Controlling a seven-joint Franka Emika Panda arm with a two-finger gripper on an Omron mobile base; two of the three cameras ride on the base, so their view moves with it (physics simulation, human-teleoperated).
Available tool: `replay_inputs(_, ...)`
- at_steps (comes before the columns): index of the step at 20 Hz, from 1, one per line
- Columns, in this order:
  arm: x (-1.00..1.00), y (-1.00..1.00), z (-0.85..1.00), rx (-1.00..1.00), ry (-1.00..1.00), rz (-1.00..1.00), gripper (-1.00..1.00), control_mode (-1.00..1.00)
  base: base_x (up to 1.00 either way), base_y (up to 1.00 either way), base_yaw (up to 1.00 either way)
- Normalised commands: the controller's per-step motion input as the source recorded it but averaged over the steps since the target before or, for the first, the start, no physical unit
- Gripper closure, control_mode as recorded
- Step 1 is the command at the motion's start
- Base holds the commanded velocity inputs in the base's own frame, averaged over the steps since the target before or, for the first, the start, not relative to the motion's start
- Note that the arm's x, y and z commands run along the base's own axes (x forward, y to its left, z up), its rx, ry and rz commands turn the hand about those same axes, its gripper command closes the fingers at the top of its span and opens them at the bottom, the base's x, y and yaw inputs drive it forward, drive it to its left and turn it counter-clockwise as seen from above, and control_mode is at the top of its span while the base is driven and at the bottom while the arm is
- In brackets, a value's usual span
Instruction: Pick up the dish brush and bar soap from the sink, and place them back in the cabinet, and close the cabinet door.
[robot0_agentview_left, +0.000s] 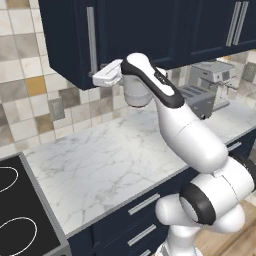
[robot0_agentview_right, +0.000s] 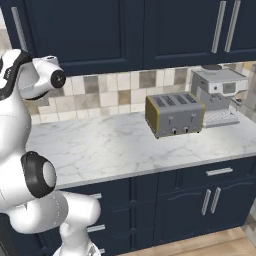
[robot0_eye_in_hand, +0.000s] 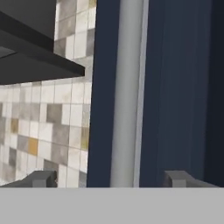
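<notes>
Gripper, jaws wide, straddles the silver bar handle at the cabinet door's free edge; rigid, probably light-swinging, best pushed there.

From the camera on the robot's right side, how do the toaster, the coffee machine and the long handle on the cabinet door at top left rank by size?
As they look in the right base view:
1. coffee machine, largest.
2. toaster, close behind, partly hiding the coffee machine, which is farther off, so unsure.
3. cabinet door handle, a thin bar, smallest.
</notes>
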Motion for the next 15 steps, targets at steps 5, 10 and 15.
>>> replay_inputs(5, 0.33, 0.10, -0.02, 0.00, 0.00, 0.00, -1.00, -1.00, 0.00, 0.00, 0.00)
replay_inputs(10, 0.23, 0.12, 0.00, 0.00, 0.00, -0.01, -1.00, -1.00, 0.00, 0.00, 0.00)
replay_inputs(15, 0.15, 0.15, -0.01, 0.00, 0.00, 0.00, -1.00, -1.00, 0.00, 0.00, 0.00)
